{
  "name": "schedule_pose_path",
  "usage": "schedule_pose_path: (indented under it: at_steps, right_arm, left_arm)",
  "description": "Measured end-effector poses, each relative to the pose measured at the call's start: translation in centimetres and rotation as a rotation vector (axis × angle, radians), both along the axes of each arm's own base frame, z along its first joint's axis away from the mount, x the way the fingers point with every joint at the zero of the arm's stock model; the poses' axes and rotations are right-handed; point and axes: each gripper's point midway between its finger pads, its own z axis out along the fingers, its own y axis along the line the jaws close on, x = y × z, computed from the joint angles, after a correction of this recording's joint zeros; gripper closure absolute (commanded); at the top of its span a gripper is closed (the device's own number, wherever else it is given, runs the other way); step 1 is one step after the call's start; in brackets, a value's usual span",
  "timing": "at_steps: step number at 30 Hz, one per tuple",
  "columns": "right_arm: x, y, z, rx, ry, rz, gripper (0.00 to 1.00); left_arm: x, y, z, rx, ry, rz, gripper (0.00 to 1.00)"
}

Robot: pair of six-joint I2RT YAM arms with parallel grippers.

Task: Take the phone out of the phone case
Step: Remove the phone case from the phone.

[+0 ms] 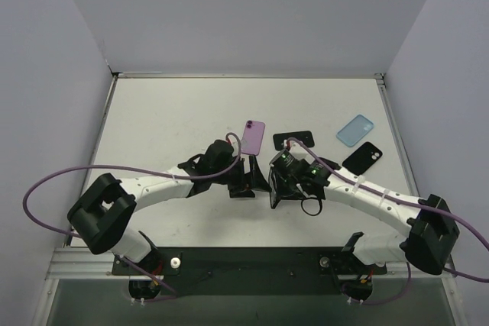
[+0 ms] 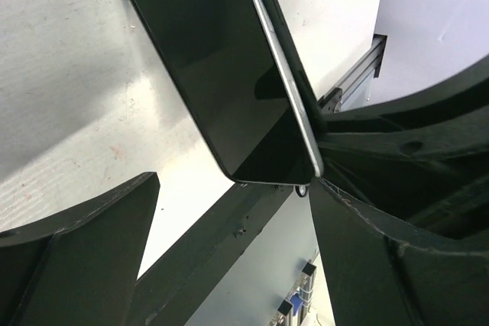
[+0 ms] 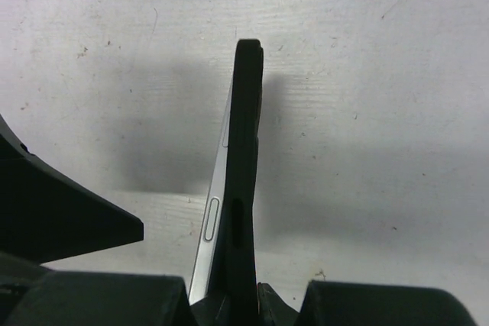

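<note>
The phone (image 3: 208,250) showed a silver edge and a glossy black screen. The case (image 3: 246,135) on it was matte black. The table (image 1: 168,112) was white, faintly speckled with dark flecks. On it sat a purple cover (image 1: 254,137), possibly a phone from this far off, then a blue cover (image 1: 355,130), pale as sky, and a black cover (image 1: 362,159). The cables (image 1: 38,188) were mauve and the arms (image 1: 164,183) white.

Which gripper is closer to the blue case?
Right. The right gripper is left of the blue case and closer to the bases; the left gripper is farther left again.
</note>
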Motion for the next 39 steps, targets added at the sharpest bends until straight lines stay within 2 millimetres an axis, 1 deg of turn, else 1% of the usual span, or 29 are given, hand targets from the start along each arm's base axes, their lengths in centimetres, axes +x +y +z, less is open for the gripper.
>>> schedule_pose_path:
  at_steps: [4, 6, 8, 9, 12, 15, 18, 21, 26, 30, 33, 37, 39]
  right_arm:
    - [-0.6, -0.9, 3.1, -0.042, 0.024, 0.01, 1.0]
    - [-0.7, -1.2, 4.7, -0.058, 0.028, 0.015, 1.0]
    - [-0.9, -1.5, 5.7, -0.07, 0.035, 0.023, 1.0]
    - [-1.0, -1.7, 5.9, -0.079, 0.041, 0.028, 1.0]
    - [-1.7, -2.4, 5.4, -0.136, 0.092, 0.052, 1.0]
    - [-2.1, -2.8, 4.0, -0.225, 0.163, 0.073, 1.0]
    - [-2.2, -2.6, 2.3, -0.294, 0.224, 0.099, 1.0]
    - [-2.6, -2.2, 1.7, -0.332, 0.265, 0.14, 1.0]
    - [-2.8, -1.2, 1.1, -0.325, 0.303, 0.18, 1.0]
    - [-3.0, 0.1, 0.3, -0.283, 0.335, 0.206, 1.0]
    - [-3.0, 1.0, 0.0, -0.249, 0.34, 0.217, 1.0]
    - [-2.8, 1.8, -0.1, -0.212, 0.335, 0.225, 1.0]
    - [-2.9, 2.0, -0.3, -0.199, 0.34, 0.227, 1.0]
  left_arm:
    - [-0.1, 0.6, 1.2, 0.0, -0.036, 0.001, 0.09]
    - [-0.2, 1.0, 1.3, 0.02, -0.049, 0.0, 0.09]
    - [-0.2, 1.4, 1.1, 0.048, -0.057, -0.003, 0.09]
    - [-0.2, 1.5, 1.0, 0.058, -0.057, -0.003, 0.09]
    - [-0.5, 2.0, 0.3, 0.09, -0.049, -0.009, 0.09]
    - [-0.7, 2.3, 0.0, 0.108, -0.039, -0.011, 0.09]
    - [-0.8, 2.4, -0.1, 0.115, -0.035, -0.011, 0.09]
    - [-0.8, 2.5, -0.1, 0.116, -0.033, -0.01, 0.09]
    - [-0.7, 2.5, 0.3, 0.094, -0.04, 0.0, 0.08]
    - [-0.6, 2.3, 0.6, 0.057, -0.04, 0.009, 0.08]
    - [-0.8, 2.2, 0.4, 0.037, -0.033, 0.011, 0.08]
    - [-1.0, 2.2, 0.2, 0.024, -0.029, 0.009, 0.12]
    - [-1.1, 2.3, 0.0, 0.023, -0.03, 0.009, 0.16]
